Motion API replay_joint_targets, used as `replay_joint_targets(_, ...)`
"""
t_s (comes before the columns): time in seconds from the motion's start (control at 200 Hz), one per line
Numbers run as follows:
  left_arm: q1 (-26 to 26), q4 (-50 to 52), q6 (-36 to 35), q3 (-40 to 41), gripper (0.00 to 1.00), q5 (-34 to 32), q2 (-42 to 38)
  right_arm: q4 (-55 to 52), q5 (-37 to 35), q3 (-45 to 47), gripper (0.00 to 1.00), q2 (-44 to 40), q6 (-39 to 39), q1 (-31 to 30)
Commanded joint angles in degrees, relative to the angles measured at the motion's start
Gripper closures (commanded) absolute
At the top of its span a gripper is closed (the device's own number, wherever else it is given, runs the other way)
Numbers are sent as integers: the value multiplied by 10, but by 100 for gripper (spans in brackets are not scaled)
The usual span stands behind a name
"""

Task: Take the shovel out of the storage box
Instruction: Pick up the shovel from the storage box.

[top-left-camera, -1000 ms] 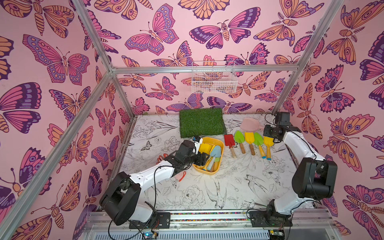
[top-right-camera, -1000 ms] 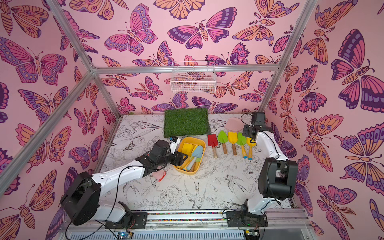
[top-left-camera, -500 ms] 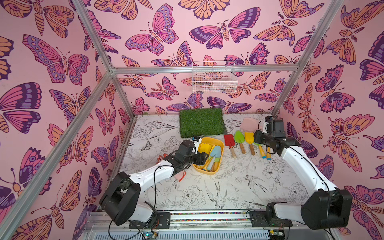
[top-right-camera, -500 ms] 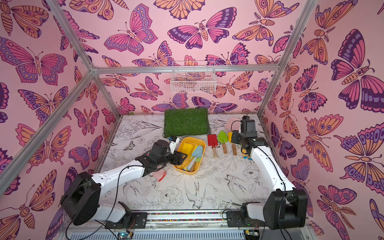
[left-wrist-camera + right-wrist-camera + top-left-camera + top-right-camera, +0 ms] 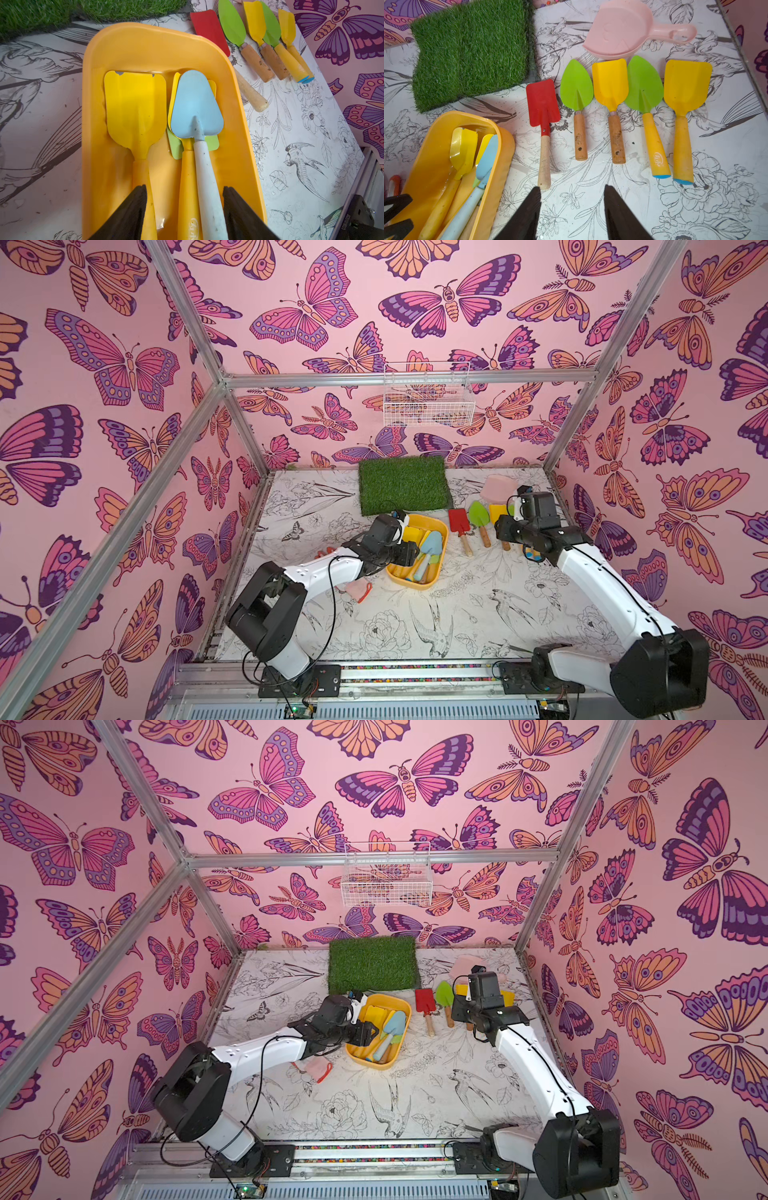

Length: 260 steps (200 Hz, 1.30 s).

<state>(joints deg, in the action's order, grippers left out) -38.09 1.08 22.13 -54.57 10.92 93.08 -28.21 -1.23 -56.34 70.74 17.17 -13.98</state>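
- Left fingers (image 5: 128, 216): spread apart, gripping nothing. They straddle the white handle of the blue shovel (image 5: 196, 104) and the yellow handle lying tight against it.
- Right fingers (image 5: 527, 216): spread and empty, poised over the bare table (image 5: 571, 207) near the handle ends of the row of shovels (image 5: 610, 83).
- Blue shovel: inside the storage box (image 5: 411, 583), at centre frame in both top views. It lies on top of a stack of yellow and green blades, with a separate yellow shovel (image 5: 135, 108) alongside.
- Hazard, double pick: if you close now, you will likely trap both handles together.
- Hazard, drag: a blade beneath may ride up with the lift and spill over the rim.
- Hazard, box shift: nothing braces the light box, so a finger catching its wall could slide or tip it.
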Motion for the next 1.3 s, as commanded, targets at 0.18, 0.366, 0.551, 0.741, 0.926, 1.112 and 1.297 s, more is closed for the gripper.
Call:
replay_joint_targets(0.18, -37, 72, -7, -46, 37, 7, 49, 14, 41, 13, 47, -12, 17, -7)
replay_joint_targets(0.366, -51, 101, 1, -74, 40, 10, 95, 17, 54, 20, 47, -21, 17, -8)
replay_joint_targets(0.551, -53, 138, 7, -100, 42, 2, 123, 28, 69, 31, 47, -34, 21, -8)
replay_joint_targets(0.741, -54, 153, 10, -116, 49, 11, 145, 40, 71, 41, 47, -45, 21, -8)
replay_joint_targets(0.926, -53, 158, 13, -126, 74, 21, 153, 46, 78, 41, 46, -43, 21, -8)
replay_joint_targets(1.112, -52, 158, 22, -136, 91, 24, 125, 43, 81, 41, 47, -48, 25, -8)
replay_joint_targets(1.297, -49, 153, 25, -141, 98, 23, 87, 37, 81, 45, 47, -59, 29, -8)
